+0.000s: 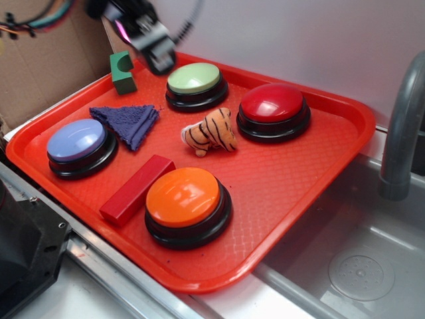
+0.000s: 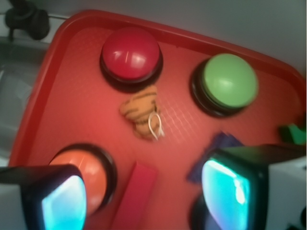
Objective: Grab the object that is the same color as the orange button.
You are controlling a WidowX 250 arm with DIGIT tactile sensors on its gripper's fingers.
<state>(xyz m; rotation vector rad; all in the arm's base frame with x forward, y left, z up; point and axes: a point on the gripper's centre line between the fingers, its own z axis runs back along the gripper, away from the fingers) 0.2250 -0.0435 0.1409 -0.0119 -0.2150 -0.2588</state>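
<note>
A small plush tiger (image 1: 210,131), orange with black stripes, lies on its side in the middle of the red tray (image 1: 312,199), between the green and red buttons; it also shows in the wrist view (image 2: 140,111). The orange button (image 1: 184,197) stands at the tray's front, and shows low left in the wrist view (image 2: 92,172). My gripper (image 1: 158,56) hangs high over the tray's far edge, left of the green button (image 1: 194,81). In the wrist view its fingers (image 2: 64,203) are wide apart with nothing between them, well above the tray.
A red button (image 1: 273,106) sits back right, a blue button (image 1: 78,143) at left. A red rectangular block (image 1: 136,189) lies left of the orange button. A purple cloth (image 1: 129,121) and a green block (image 1: 123,72) lie back left. A sink and faucet (image 1: 403,126) are at right.
</note>
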